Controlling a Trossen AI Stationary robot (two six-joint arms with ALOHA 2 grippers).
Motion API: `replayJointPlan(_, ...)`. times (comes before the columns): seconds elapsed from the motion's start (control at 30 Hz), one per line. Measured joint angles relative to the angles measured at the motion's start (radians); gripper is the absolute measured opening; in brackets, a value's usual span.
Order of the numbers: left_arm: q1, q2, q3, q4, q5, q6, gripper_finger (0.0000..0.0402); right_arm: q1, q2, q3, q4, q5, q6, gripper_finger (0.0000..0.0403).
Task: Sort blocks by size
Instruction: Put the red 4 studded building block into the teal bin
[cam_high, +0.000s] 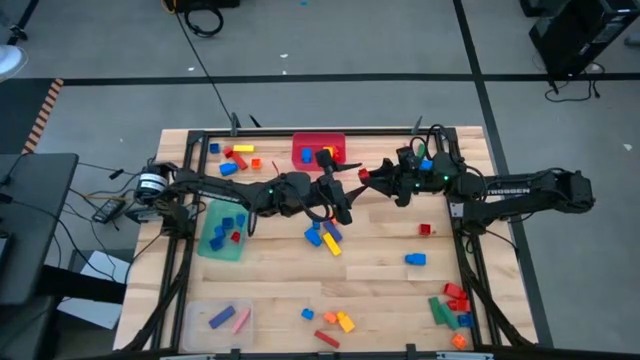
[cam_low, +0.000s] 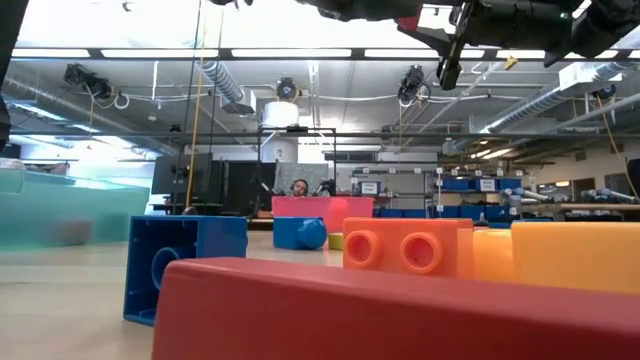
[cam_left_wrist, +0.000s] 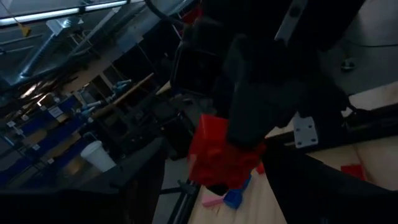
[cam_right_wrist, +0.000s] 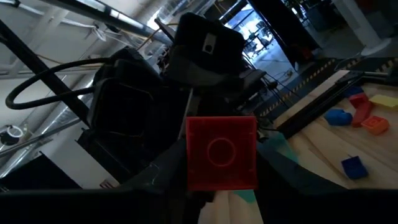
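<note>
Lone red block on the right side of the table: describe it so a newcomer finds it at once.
Start at the table's right rail in the high view. Just inside it, about halfway down, lies a tiny red block alone on bare wood. Its nearest neighbour, a blue block, is bigger.

Both pincers (cam_high: 348, 196) (cam_high: 372, 176) tip-to-tip (raised mid-table)

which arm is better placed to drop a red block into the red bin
Right. The right hand already holds a red block above the table, just beside the red bin. The left hand faces it with fingers apart, holding nothing.
</note>
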Motion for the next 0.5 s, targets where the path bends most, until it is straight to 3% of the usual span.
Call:
replayJointPlan(0.17, 0.015, 0.027, 0.000, 0.024, 0.061, 0.000, 0.0260, 0.000, 0.000, 0.000, -0.002, 0.000, -0.004, 0.0153)
replayJointPlan(0.5, 0.014, 0.034, 0.000, 0.046, 0.064, 0.000, 0.0202, 0.000, 0.000, 0.000, -0.013, -0.001, -0.006, 0.0153)
